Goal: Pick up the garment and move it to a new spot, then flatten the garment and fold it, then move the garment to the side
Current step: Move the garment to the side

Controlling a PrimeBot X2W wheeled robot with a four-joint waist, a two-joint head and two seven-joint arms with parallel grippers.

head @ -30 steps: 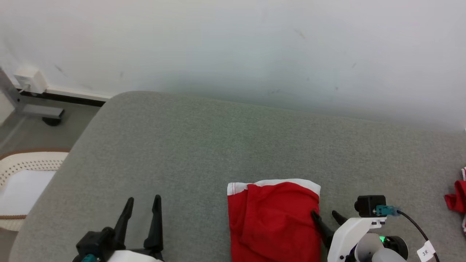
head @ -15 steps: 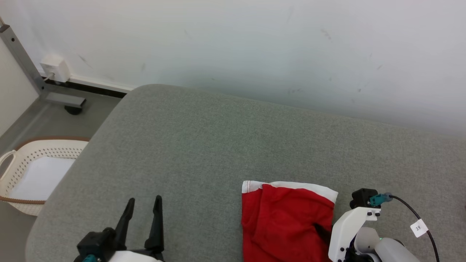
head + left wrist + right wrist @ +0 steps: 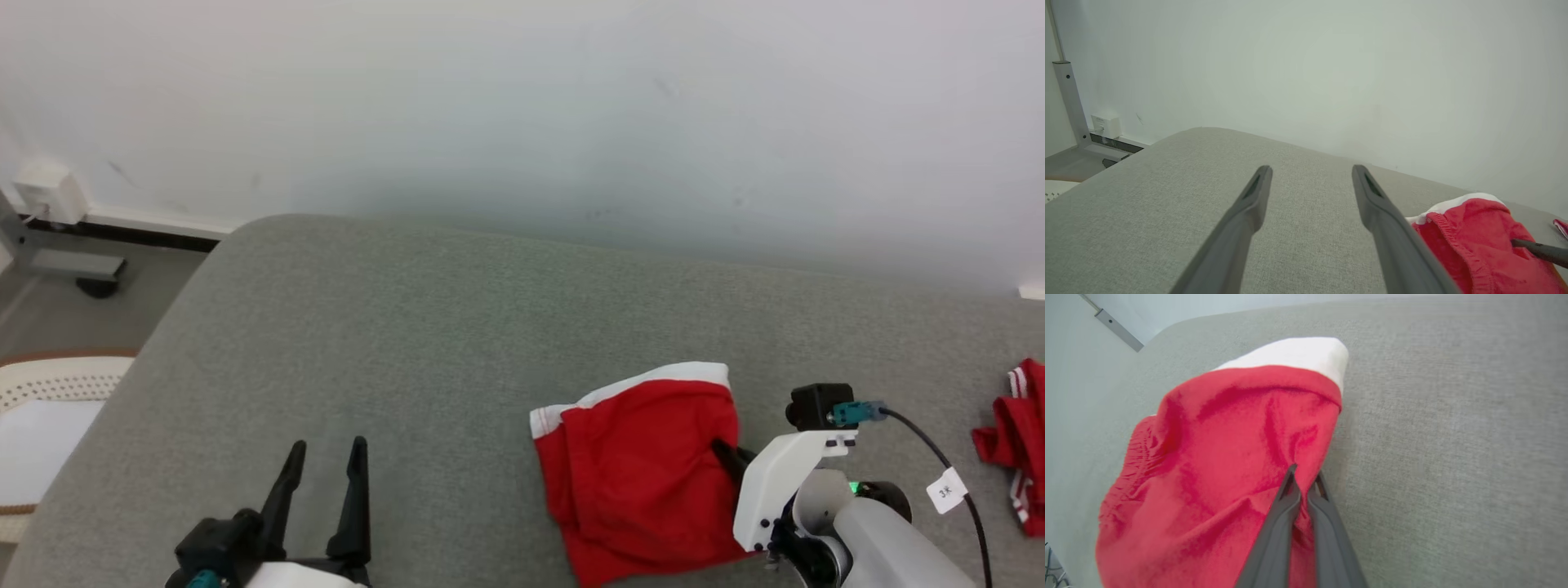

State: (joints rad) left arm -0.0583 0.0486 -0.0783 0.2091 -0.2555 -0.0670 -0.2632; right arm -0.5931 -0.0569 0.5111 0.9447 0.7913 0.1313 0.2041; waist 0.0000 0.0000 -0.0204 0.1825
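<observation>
Now the right hand [image 3: 1305,473] pinches the right edge of the garment [image 3: 1220,457].

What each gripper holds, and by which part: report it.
The right gripper has its jaws shut on the red garment, pinching a fold at its side edge, below the white band. The left gripper is open, holding nothing.

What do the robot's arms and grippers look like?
The left gripper and right gripper each have two long dark fingers. The right wrist is white, carrying a black camera box with a teal connector and a black cable bearing a white tag.
</observation>
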